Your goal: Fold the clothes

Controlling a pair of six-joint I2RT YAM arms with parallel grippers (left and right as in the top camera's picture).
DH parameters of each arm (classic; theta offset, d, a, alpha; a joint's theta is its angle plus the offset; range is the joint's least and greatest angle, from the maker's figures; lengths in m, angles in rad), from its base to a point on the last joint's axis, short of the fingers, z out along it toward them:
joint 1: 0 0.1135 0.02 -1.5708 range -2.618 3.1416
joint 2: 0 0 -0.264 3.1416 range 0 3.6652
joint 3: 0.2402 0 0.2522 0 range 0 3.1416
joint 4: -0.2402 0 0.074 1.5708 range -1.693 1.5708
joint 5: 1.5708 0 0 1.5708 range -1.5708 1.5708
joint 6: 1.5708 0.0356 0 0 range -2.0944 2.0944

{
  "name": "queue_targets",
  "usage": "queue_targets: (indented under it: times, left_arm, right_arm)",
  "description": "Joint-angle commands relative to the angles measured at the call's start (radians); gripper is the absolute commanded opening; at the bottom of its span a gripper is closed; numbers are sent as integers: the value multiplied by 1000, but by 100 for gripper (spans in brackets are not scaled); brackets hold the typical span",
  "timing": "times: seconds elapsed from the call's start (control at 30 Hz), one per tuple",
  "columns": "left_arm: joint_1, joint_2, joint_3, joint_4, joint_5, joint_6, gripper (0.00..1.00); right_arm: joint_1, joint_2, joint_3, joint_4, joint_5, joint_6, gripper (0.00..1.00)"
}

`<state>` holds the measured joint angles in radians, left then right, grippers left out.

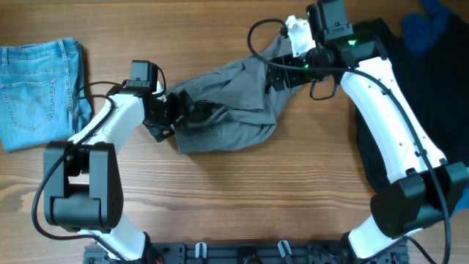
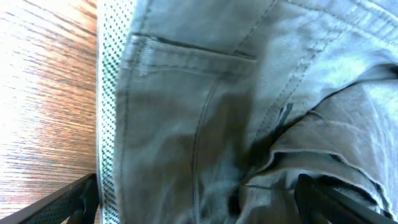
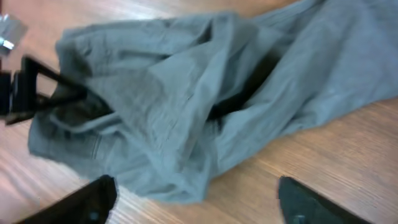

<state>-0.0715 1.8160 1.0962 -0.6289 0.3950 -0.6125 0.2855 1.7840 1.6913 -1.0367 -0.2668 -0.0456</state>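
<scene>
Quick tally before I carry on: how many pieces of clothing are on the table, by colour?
grey trousers: 1
light-blue jeans: 1
black garment: 1
blue cloth, partly cut off at the frame's edge: 1
Total: 4

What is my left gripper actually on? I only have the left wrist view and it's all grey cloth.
Observer: The left gripper is dug into the left end of the grey trousers, which lie crumpled and unfolded.
Operator: Where is the other arm?
Observer: The right gripper is open above the trousers' upper right end, holding nothing.
Operator: Anything else nearby?
Observer: Folded blue jeans lie on your left, clear of the trousers, and a black cloth lies far right.
</scene>
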Motion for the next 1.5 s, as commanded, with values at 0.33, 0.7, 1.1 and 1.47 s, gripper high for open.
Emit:
queue_targets:
  times: [0.33, 0.7, 1.1, 1.47]
  left_arm:
    - [8, 4, -4, -22, 15, -9, 100]
    - [8, 4, -4, -33, -4, -9, 100]
    - [8, 4, -4, -48, -19, 2, 100]
    - [9, 4, -4, -61, -61, 2, 100]
  right_arm:
    - [65, 296, 2, -51, -172, -25, 35]
    - [-97, 201, 218, 217, -121, 161, 5]
    - [-187, 208, 212, 120, -268, 56, 36]
    - [65, 210, 7, 176, 108, 119, 41]
